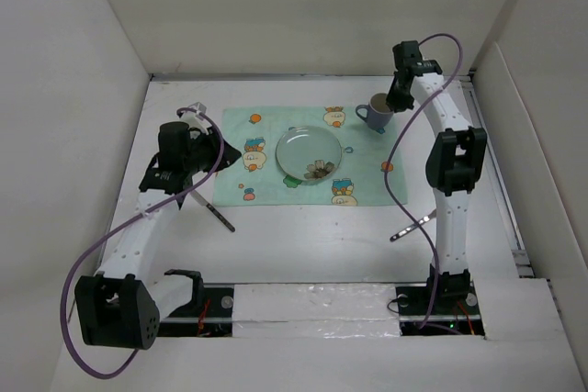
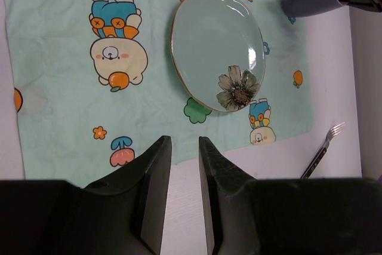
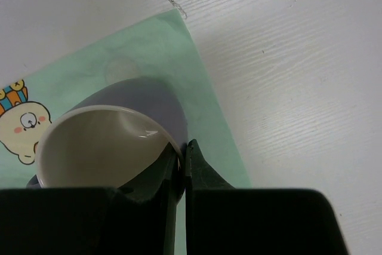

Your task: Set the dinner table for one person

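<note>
On the white dinner table (image 1: pixel 303 254) lies a mint-green cartoon-print placemat (image 1: pixel 276 185). A pale green plate (image 1: pixel 309 153) (image 2: pixel 218 46) with a flower print sits at its middle. A grey-blue mug (image 1: pixel 373 114) (image 3: pixel 113 141) stands upright on the mat's far right corner. My right gripper (image 1: pixel 397 101) (image 3: pixel 182 154) is shut on the mug's rim, one finger inside and one outside. My left gripper (image 1: pixel 225 151) (image 2: pixel 185 147) hovers by the mat's left side. It is open, with only the mat's edge and bare table showing in the narrow gap between its fingers.
A fork (image 1: pixel 411 227) (image 2: pixel 322 153) lies on the table right of the mat, near the right arm. A dark thin utensil (image 1: pixel 219 216) lies off the mat's near left corner. White walls close the table on three sides.
</note>
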You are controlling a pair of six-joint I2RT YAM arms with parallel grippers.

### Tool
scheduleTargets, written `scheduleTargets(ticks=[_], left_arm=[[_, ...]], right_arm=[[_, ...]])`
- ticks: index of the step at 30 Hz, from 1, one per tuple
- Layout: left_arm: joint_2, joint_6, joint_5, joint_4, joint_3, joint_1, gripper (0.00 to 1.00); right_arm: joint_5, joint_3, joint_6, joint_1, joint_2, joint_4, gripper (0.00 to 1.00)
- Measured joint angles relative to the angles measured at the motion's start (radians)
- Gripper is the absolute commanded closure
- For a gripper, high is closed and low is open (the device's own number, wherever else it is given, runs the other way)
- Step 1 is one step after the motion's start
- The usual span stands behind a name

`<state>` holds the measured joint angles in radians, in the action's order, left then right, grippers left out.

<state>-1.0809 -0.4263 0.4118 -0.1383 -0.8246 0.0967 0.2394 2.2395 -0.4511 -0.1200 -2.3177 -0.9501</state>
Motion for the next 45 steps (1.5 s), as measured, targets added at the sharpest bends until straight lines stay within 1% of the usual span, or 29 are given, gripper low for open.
scheduleTargets(ticks=[7, 8, 10, 11, 13, 14, 15, 18, 20, 21, 22, 23, 24, 25, 27, 28, 29, 31, 33, 34, 35, 36, 37, 39, 40, 43, 45], left_arm=[[-0.019, 0.000, 0.000, 0.000, 0.000, 0.000, 0.77], [-0.020, 0.000, 0.000, 0.001, 0.000, 0.000, 0.77], [-0.021, 0.000, 0.000, 0.001, 0.000, 0.000, 0.77], [-0.022, 0.000, 0.000, 0.001, 0.000, 0.000, 0.77], [-0.023, 0.000, 0.000, 0.001, 0.000, 0.000, 0.77], [-0.023, 0.000, 0.002, 0.001, 0.000, 0.000, 0.77], [-0.024, 0.000, 0.003, 0.001, 0.000, 0.000, 0.77], [-0.025, 0.000, 0.009, 0.000, -0.005, 0.000, 0.77], [-0.026, -0.001, 0.014, 0.000, -0.009, 0.000, 0.77], [-0.026, -0.001, 0.021, 0.001, -0.010, 0.000, 0.77], [-0.026, -0.001, 0.022, 0.001, -0.010, 0.000, 0.78], [-0.026, -0.001, 0.026, 0.001, -0.010, 0.000, 0.78], [-0.026, -0.001, 0.029, 0.001, -0.010, 0.000, 0.78], [-0.026, -0.002, 0.033, 0.001, -0.010, 0.000, 0.81], [-0.025, -0.004, 0.037, 0.000, -0.010, 0.000, 0.89], [-0.025, -0.004, 0.037, 0.000, -0.010, 0.006, 0.97], [-0.023, -0.002, 0.034, -0.001, -0.010, 0.013, 1.00], [-0.018, 0.010, 0.013, -0.005, -0.010, 0.043, 1.00], [-0.015, 0.024, -0.006, -0.019, -0.015, 0.094, 1.00], [-0.013, 0.035, -0.024, -0.031, -0.020, 0.127, 1.00], [-0.011, 0.046, -0.043, -0.044, -0.024, 0.165, 1.00], [-0.007, 0.056, -0.064, -0.052, -0.027, 0.199, 0.99], [0.000, 0.064, -0.083, -0.058, -0.027, 0.230, 0.92], [0.019, 0.079, -0.110, -0.075, -0.027, 0.291, 0.84], [0.032, 0.081, -0.119, -0.080, -0.026, 0.317, 0.78], [0.085, 0.084, -0.133, -0.080, -0.005, 0.358, 0.73], [0.128, 0.084, -0.133, -0.075, 0.028, 0.365, 0.72]], right_arm=[[0.001, 0.011, 0.001, 0.001, -0.001, -0.004, 0.99], [0.001, 0.011, 0.000, 0.001, -0.002, -0.005, 0.88], [0.001, 0.011, -0.005, 0.001, -0.003, -0.006, 0.75], [0.000, 0.011, -0.010, 0.001, -0.003, -0.005, 0.65], [-0.003, 0.018, -0.017, 0.001, -0.004, -0.003, 0.59], [-0.008, 0.024, -0.017, 0.001, -0.004, -0.002, 0.54], [-0.015, 0.031, -0.020, 0.003, -0.003, -0.002, 0.52], [-0.058, 0.058, -0.025, 0.010, -0.002, 0.002, 0.48], [-0.089, 0.060, -0.028, 0.022, 0.013, 0.013, 0.47], [-0.100, 0.056, -0.030, 0.030, 0.025, 0.017, 0.50], [-0.110, 0.050, -0.033, 0.038, 0.044, 0.019, 0.59], [-0.117, 0.004, -0.038, 0.048, 0.090, 0.045, 0.70], [-0.118, -0.052, -0.045, 0.059, 0.147, 0.058, 0.83], [-0.119, -0.150, -0.055, 0.072, 0.227, 0.101, 1.00], [-0.117, -0.397, -0.080, 0.096, 0.445, 0.186, 1.00], [-0.117, -0.523, -0.092, 0.110, 0.551, 0.230, 1.00], [-0.116, -0.669, -0.104, 0.122, 0.680, 0.272, 1.00], [-0.117, -0.905, -0.133, 0.147, 0.918, 0.299, 1.00], [-0.124, -1.097, -0.159, 0.162, 1.093, 0.309, 1.00], [-0.125, -1.169, -0.174, 0.167, 1.170, 0.298, 0.97], [-0.130, -1.248, -0.189, 0.169, 1.224, 0.303, 0.90], [-0.138, -1.321, -0.206, 0.172, 1.268, 0.293, 0.79], [-0.147, -1.386, -0.221, 0.173, 1.305, 0.269, 0.60], [-0.162, -1.482, -0.251, 0.173, 1.359, 0.213, 0.47], [-0.173, -1.516, -0.262, 0.175, 1.380, 0.190, 0.41], [-0.198, -1.575, -0.288, 0.180, 1.407, 0.150, 0.40], [-0.218, -1.596, -0.299, 0.180, 1.383, 0.143, 0.40]])
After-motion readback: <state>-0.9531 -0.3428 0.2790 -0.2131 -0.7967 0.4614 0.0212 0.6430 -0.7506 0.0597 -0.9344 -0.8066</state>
